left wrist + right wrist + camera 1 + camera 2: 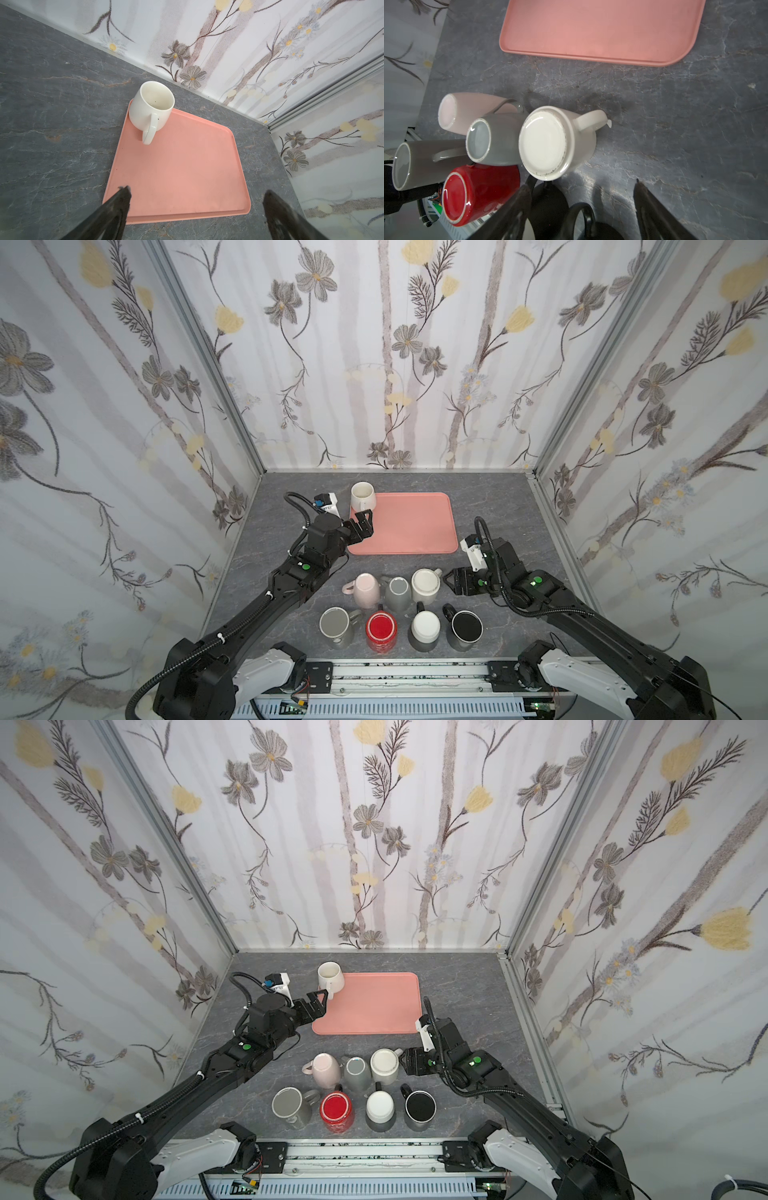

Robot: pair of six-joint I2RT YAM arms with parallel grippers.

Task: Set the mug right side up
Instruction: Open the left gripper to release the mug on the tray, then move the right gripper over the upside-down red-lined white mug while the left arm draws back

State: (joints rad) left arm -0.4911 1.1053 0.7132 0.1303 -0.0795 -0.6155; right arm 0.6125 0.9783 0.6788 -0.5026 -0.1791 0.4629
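A white mug (pixel 363 495) (pixel 330 975) (pixel 151 108) stands upright, mouth up, on the far left corner of the pink tray (pixel 411 526) (pixel 182 172). Its handle points toward my left gripper (pixel 365 524) (pixel 318 1002) (pixel 196 190), which is open and empty just short of it over the tray's left edge. Several mugs stand upside down in two rows near the front. My right gripper (pixel 451 581) (pixel 407 1060) (pixel 582 184) is open and empty, right beside the bottom-up white mug (pixel 426 585) (pixel 548 143) at the back row's right end, whose handle faces it.
The back row also holds a pink mug (pixel 365 589) and a grey mug (pixel 398 591). The front row holds a grey mug (pixel 336 624), a red mug (pixel 381 628), a white-and-grey mug (pixel 425 626) and a black mug (pixel 465 628). Walls close in three sides.
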